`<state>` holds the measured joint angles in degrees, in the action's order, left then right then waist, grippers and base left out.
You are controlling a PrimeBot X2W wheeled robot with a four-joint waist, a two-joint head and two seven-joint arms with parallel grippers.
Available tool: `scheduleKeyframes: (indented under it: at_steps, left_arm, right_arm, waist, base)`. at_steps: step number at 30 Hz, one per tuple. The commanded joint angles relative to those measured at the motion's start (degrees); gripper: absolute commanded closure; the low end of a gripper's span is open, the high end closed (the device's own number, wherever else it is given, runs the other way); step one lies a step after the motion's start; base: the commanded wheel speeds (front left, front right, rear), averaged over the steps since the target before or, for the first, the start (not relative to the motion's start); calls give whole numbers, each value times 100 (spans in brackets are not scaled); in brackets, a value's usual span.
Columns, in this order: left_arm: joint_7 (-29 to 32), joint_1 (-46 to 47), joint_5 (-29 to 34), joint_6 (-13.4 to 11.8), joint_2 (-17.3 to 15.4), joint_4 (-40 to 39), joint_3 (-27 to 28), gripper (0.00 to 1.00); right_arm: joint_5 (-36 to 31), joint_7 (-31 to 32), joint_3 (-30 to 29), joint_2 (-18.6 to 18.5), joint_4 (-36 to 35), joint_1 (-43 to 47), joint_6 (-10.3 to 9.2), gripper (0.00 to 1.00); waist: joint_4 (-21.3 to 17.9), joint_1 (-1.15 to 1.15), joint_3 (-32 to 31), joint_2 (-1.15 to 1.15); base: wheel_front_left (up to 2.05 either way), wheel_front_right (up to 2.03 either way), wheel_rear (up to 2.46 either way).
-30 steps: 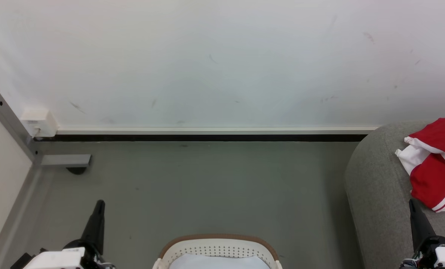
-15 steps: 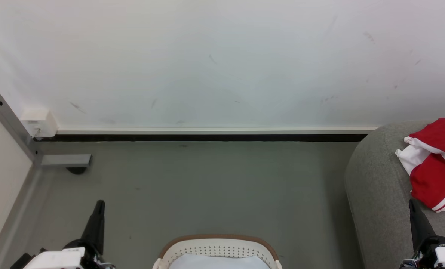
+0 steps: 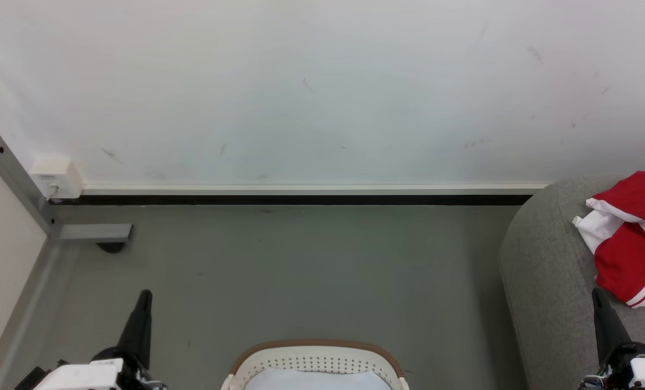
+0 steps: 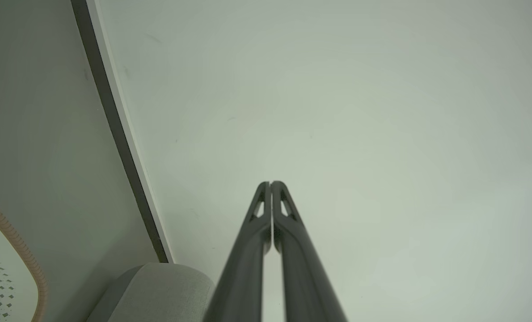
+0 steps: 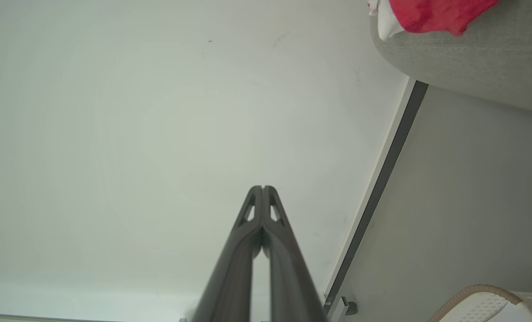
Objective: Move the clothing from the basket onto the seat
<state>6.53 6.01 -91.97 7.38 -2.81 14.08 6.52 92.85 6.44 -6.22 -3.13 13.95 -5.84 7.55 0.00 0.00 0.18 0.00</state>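
Red and white, the clothing (image 3: 631,254) lies on the seat (image 3: 544,281), to the right of the basket (image 3: 314,343). We think the job is done. Our left end effector (image 3: 145,294) sits left of the basket, our right end effector (image 3: 597,292) right of it, both pinched together and holding nothing. To end well, we should rest both low, so nothing tugs the clothing off. The pale cloth (image 3: 317,380) in the basket can lie there.

Head camera looks down over floor (image 3: 301,271), wrist cameras face wall (image 4: 382,112), all share seat (image 3: 544,281)
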Motion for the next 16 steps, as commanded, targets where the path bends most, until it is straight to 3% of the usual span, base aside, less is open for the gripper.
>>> scheduleKeyframes:
  at_steps: [1,16]
  left_arm:
    - [21,48,-81,25,-12,1,13,100]
    - [21,48,-81,25,-12,0,13,100]
  right_arm:
    - [-39,-10,-25,7,14,-66,-12,100]
    - [-46,-2,-33,12,14,-67,-12,100]
  waist:
    - [0,0,0,0]
    - [0,0,0,0]
  base:
    - [0,0,0]
    - [0,0,0]
